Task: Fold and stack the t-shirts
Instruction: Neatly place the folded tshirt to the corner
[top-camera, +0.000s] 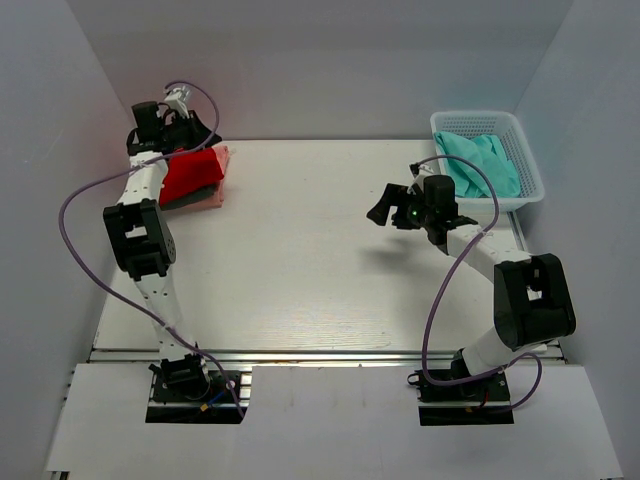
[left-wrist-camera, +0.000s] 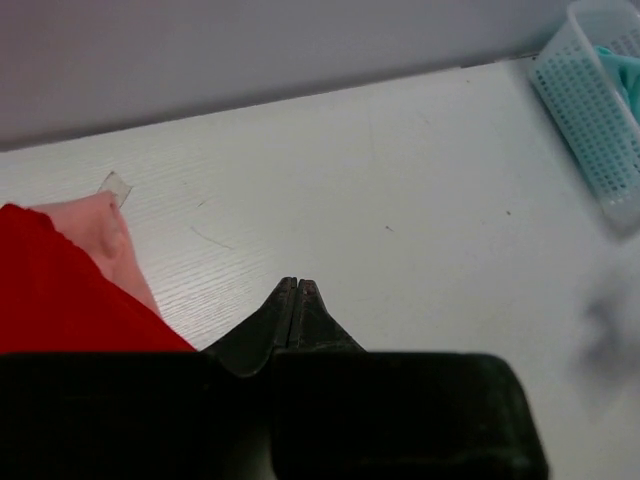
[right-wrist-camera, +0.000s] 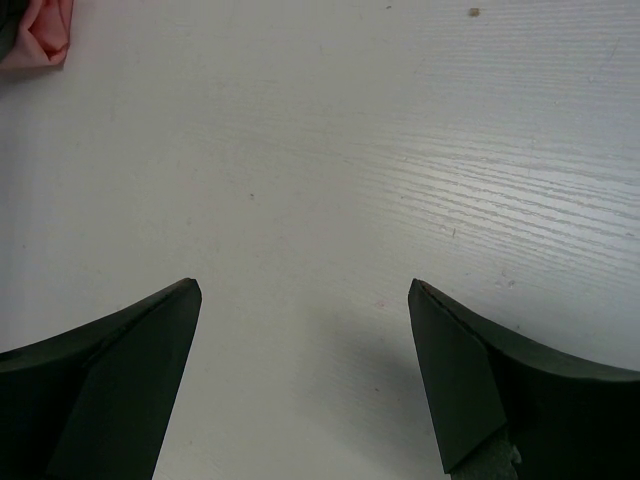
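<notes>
From above, we saw the left arm cover part of the red shirt, and only a sliver of the grey shirt showed beneath it. In the left wrist view the basket ran off the right edge, and a dark smear below it was too blurred to name. The right wrist view cut the pink shirt at its corner.

Red t-shirt: soft matt cloth. Table: white, faintly grained wood. Basket: white latticed plastic.
</notes>
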